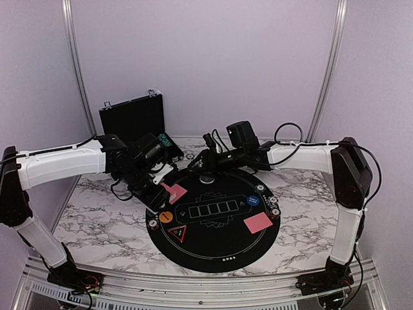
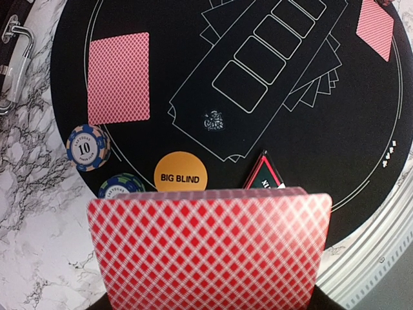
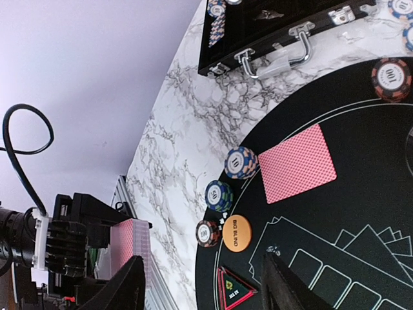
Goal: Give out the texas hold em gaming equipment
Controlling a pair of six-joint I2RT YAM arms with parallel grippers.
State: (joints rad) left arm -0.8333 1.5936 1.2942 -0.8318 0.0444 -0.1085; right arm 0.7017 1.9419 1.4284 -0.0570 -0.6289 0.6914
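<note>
The left gripper [image 1: 155,192] is pinching a thick pack of pinkish-red diamond-backed playing cards [image 2: 210,252], with its fingers clamped on it by the edge of the round black felt mat [image 1: 213,248]. Past it, an orange round BIG BLIND disc [image 2: 181,172] and small striped-edge poker chips [image 2: 85,147] are sitting beside one face-down card [image 2: 118,77]. Another card [image 1: 258,223] is lying across the mat. Farther back, the right gripper [image 3: 203,261] is hanging with its fingers apart, holding nothing. This is looking like dealing, so next it is needing to slide one top card off cleanly.

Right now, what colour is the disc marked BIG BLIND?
The disc is orange; left wrist view shows it best.
</note>
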